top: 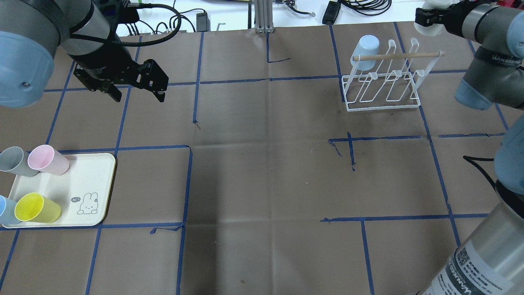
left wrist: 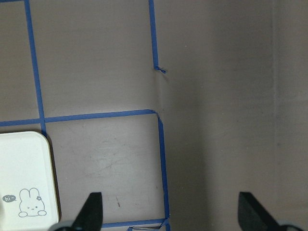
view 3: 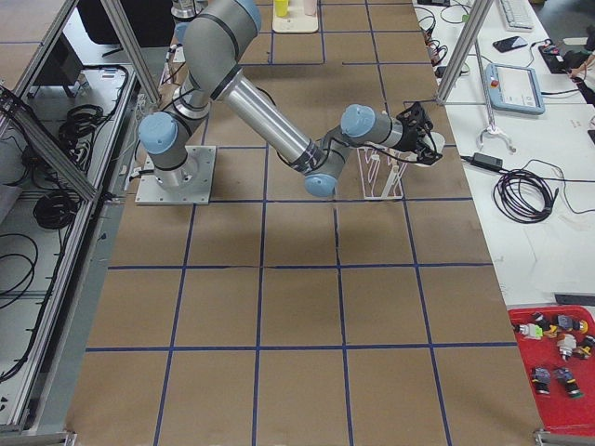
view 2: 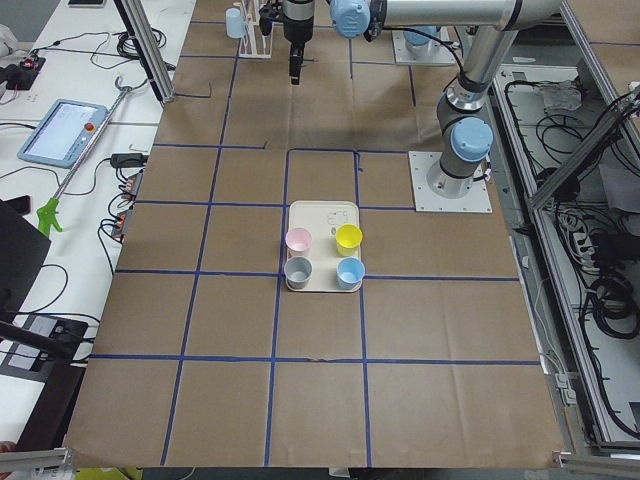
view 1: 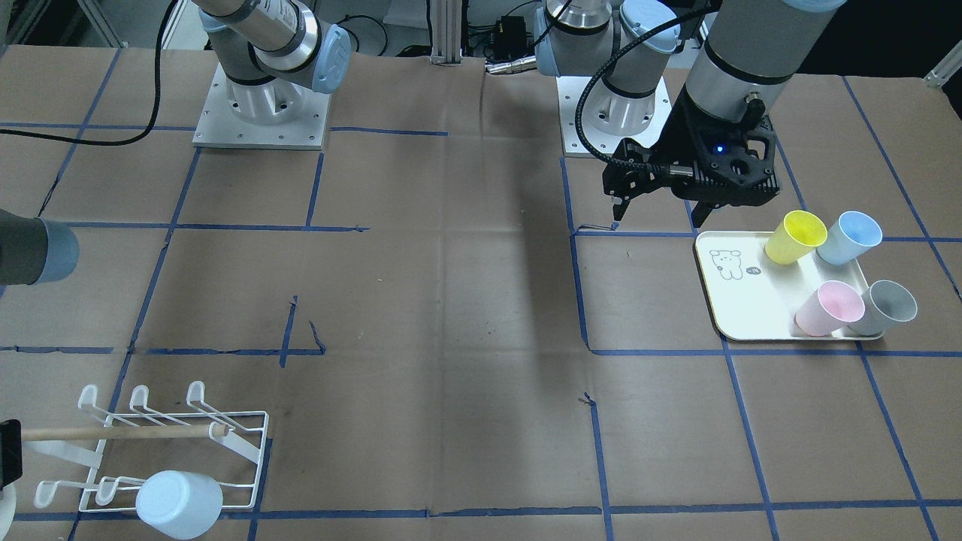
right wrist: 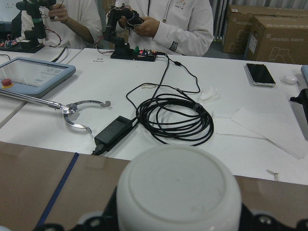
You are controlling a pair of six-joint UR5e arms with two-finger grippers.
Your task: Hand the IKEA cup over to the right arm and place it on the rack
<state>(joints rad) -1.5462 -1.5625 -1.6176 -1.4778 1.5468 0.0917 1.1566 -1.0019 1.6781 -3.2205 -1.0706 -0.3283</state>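
Note:
My right gripper (top: pixel 426 17) is shut on a white IKEA cup (top: pixel 421 28) at the far right of the table, just beyond the rack's dowel end. The right wrist view shows the cup's round base (right wrist: pixel 178 187) filling the lower middle between the jaws. The white wire rack (top: pixel 382 92) with its wooden dowel (top: pixel 399 55) stands to the left of that gripper, with a pale blue cup (top: pixel 365 47) upturned on a far-left peg. My left gripper (top: pixel 137 92) is open and empty, above the table beyond the cream tray (top: pixel 69 184).
The tray holds pink (top: pixel 49 159), grey (top: pixel 14 161), yellow (top: pixel 37 208) and blue (top: pixel 5 209) cups standing upright. Beyond the table's far edge is a white bench with a coiled cable (right wrist: pixel 173 115), a teach pendant (right wrist: pixel 33 74) and seated people.

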